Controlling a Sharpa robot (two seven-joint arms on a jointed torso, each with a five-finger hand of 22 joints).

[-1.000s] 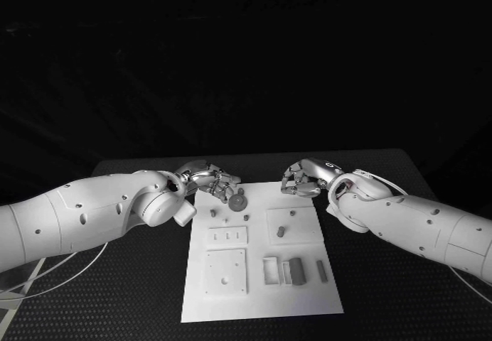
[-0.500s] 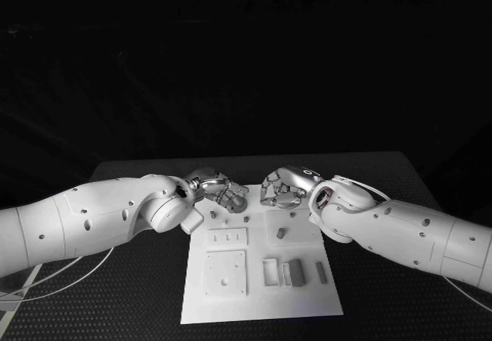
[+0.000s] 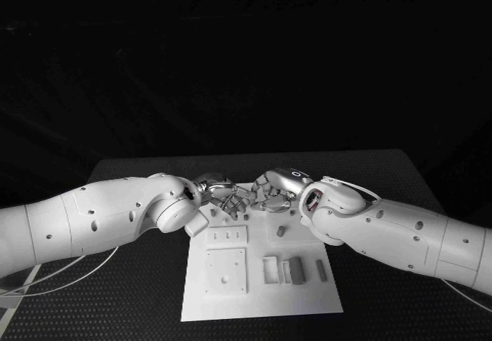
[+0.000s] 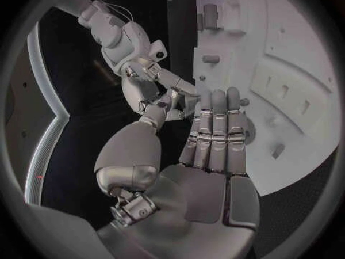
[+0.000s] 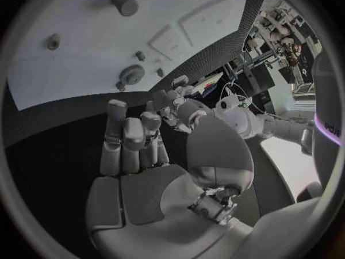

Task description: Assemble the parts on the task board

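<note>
Both hands have closed in over the board's far edge; left hand and right hand fingers partly curled, empty, gear beneath.

head looks down, wrists near task board

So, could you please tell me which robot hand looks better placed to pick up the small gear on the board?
Probably the left robot hand: the gear lies beside its fingertips. The right robot hand hovers a little farther off, empty.
</note>
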